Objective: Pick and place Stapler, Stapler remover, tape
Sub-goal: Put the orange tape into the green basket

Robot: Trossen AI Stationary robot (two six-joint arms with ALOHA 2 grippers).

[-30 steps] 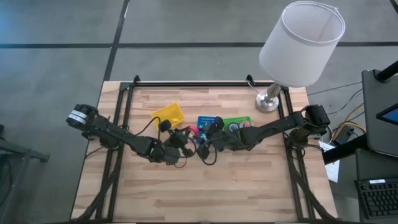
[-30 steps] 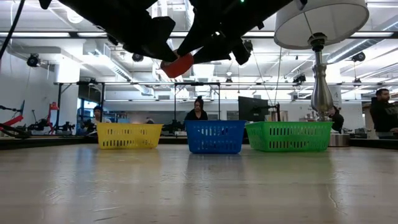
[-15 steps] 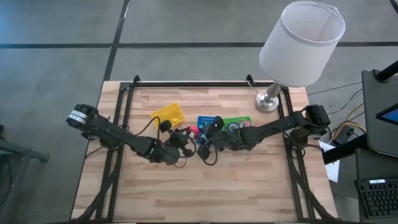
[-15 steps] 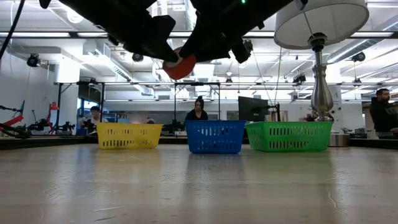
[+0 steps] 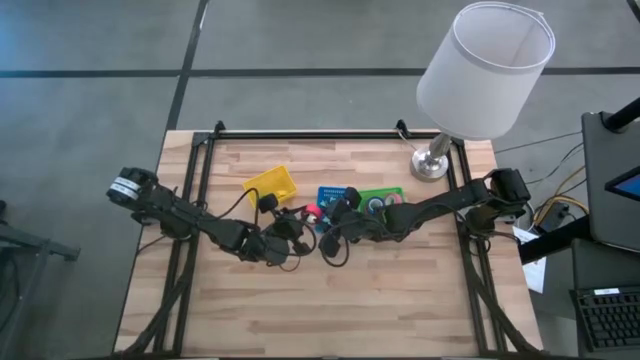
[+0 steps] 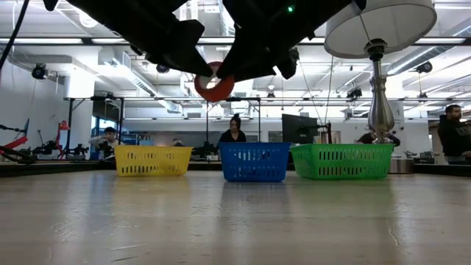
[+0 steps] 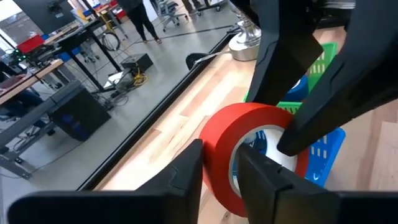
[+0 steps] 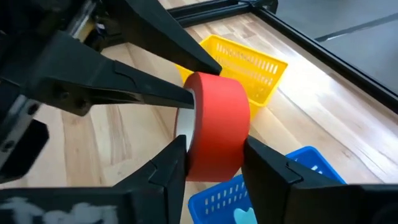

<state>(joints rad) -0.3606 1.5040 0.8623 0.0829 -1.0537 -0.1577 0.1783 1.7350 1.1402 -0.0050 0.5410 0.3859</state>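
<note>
I see both tools meeting in the air above the middle of the table (image 5: 400, 300), and both are clamped on the same red tape roll (image 6: 214, 82). From the right wrist camera, the right tool (image 8: 214, 163) has its two fingers pressed on the flat sides of the roll, so the gap between them is as wide as the roll itself. The left tool (image 7: 219, 163) has one finger on the outer red band and the other inside the pale centre, so it pinches the wall of the ring. The roll hangs well above the table top, a little to the left of the blue basket (image 6: 254, 161) in the low camera.

Behind it three baskets stand in a row: the yellow basket (image 6: 152, 160), the blue one, and the green basket (image 6: 342, 161). Near the far right corner stands a lamp (image 5: 470, 90) with a white shade. Beyond the table some people (image 6: 235, 130) are in the room.
</note>
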